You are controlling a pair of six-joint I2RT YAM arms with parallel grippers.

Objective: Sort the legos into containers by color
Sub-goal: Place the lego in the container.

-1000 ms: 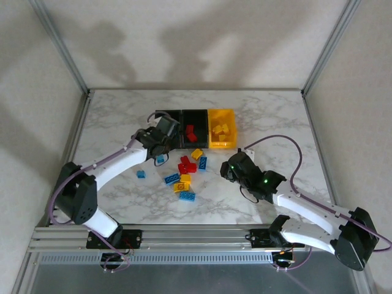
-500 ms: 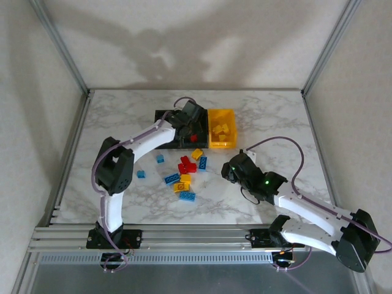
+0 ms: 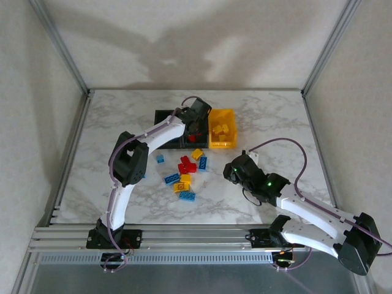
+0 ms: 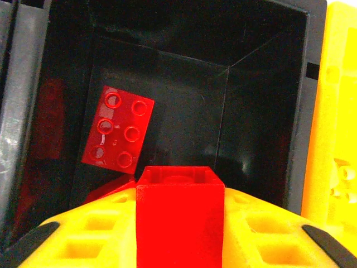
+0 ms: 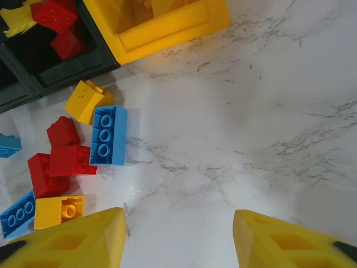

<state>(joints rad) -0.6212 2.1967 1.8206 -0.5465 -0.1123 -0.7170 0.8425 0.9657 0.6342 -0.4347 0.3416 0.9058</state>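
My left gripper [image 3: 197, 122] hangs over the middle black container [image 4: 268, 111], shut on a red lego [image 4: 178, 218] that stands upright between its yellow fingers. On that container's floor lies a flat red lego [image 4: 118, 135], with another red one beside it. The yellow container [image 3: 222, 146] to its right holds yellow legos. Loose red, blue and yellow legos [image 3: 185, 174] are scattered on the table in front of the containers. Over bare marble to their right, my right gripper [image 3: 229, 170] stands open with nothing in it; a blue lego [image 5: 109, 135] and a yellow lego [image 5: 86, 100] lie ahead on its left.
The left arm stretches over the left black container and hides most of it. Two blue legos lie apart, left of the pile. Metal frame posts stand at the marble table's back corners.
The left arm has swung right from the left black container to above the middle one. The right arm has hardly moved.
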